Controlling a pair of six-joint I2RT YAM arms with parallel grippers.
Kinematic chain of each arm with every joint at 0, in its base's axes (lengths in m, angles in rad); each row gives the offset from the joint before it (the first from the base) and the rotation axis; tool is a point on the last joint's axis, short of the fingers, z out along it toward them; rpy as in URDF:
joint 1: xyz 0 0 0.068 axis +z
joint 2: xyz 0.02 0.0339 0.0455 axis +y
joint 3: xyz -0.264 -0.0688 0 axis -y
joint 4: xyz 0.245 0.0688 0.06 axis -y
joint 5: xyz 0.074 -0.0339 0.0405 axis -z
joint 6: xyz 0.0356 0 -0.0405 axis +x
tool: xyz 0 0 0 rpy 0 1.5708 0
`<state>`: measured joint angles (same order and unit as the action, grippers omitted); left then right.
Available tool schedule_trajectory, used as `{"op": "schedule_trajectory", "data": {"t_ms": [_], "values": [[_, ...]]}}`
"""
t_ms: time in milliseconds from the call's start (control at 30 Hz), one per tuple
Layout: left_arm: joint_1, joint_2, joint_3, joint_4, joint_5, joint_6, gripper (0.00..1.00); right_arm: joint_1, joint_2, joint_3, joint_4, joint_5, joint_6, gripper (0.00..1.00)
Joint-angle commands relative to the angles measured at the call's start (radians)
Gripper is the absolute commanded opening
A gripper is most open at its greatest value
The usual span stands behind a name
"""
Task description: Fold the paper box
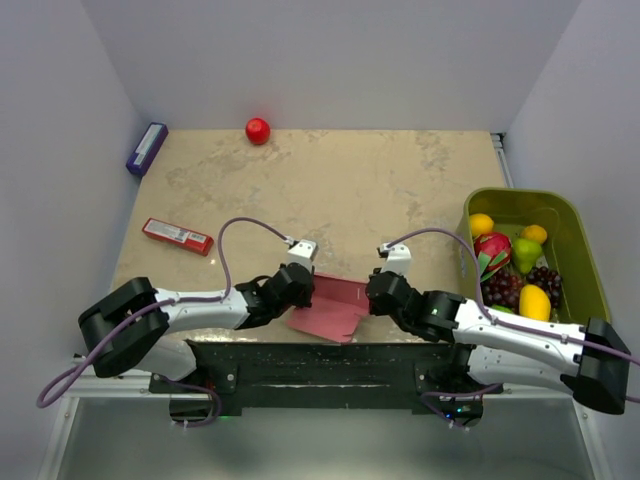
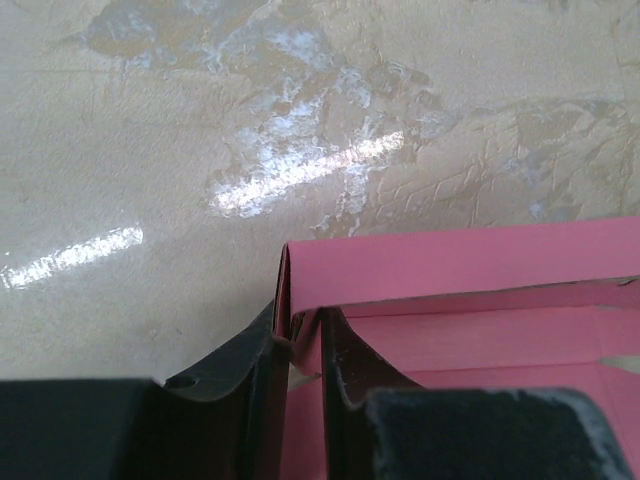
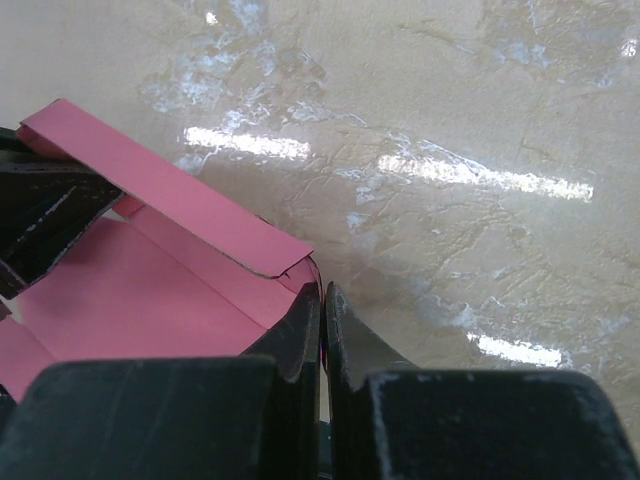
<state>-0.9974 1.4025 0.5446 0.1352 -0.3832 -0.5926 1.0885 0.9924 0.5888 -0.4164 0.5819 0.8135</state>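
Left gripper (image 2: 300, 335) pinches, jaws narrow, the upright side wall at the 9 o'clock corner of the paper box (image 1: 335, 308). The right gripper (image 3: 322, 300), jaws all but together, nips the card's edge at its 3 o'clock end. Half-formed, the pink box lies at the table's (image 1: 380, 190) 6 o'clock edge, between the two arms. Such thin card looks light, springy and easily creased, so the best hold is close to a fold line rather than mid-panel. Further out lie a red packet (image 1: 177, 236) at 10 o'clock, a red ball (image 1: 258, 130) at 12 and a green fruit bin (image 1: 585, 250) at 3.
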Motion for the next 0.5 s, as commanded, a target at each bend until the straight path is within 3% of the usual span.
{"op": "schedule_trajectory", "data": {"t_ms": [0, 200, 467], "values": [[0.016, 0.023, -0.031, -0.175, -0.158, 0.02, 0.0, -0.01, -0.021, 0.009, -0.053, 0.119, 0.026, 0.0], [0.005, 0.038, -0.018, -0.152, -0.128, 0.022, 0.0, -0.01, 0.008, 0.006, -0.015, 0.107, 0.023, 0.0], [0.003, 0.046, 0.028, -0.341, -0.293, -0.082, 0.0, -0.01, -0.014, -0.001, -0.041, 0.136, 0.035, 0.0]]}}
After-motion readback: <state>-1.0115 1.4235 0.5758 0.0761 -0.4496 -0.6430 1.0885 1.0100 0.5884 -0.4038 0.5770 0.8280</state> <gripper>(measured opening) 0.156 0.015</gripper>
